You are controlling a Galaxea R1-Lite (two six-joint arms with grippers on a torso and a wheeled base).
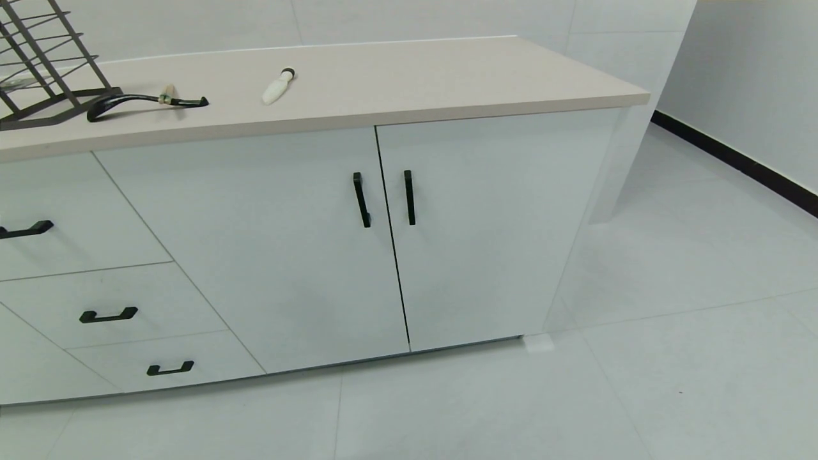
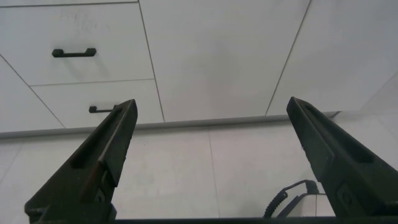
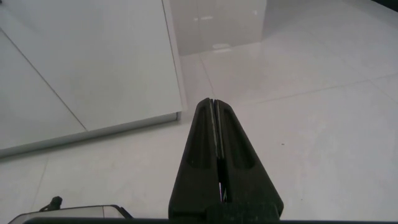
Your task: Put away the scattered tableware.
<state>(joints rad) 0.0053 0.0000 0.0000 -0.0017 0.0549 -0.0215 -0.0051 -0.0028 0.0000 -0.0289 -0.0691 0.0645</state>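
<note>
On the beige countertop (image 1: 447, 76) lie a black ladle-like utensil (image 1: 144, 101) with a pale band on its handle and a white-handled utensil (image 1: 278, 87) with a black end. They rest to the right of a black wire rack (image 1: 45, 70) at the counter's far left. My left gripper (image 2: 211, 115) is open, held well above the floor in front of the drawers. My right gripper (image 3: 214, 109) is shut with nothing in it, held above the floor near the cabinet's right corner.
Below the counter stand two white doors with black handles (image 1: 362, 199) (image 1: 409, 197). Three drawers with black pulls (image 1: 108, 315) sit to their left. Pale tiled floor (image 1: 639, 383) spreads in front and to the right, where a wall with a dark skirting (image 1: 735, 156) runs.
</note>
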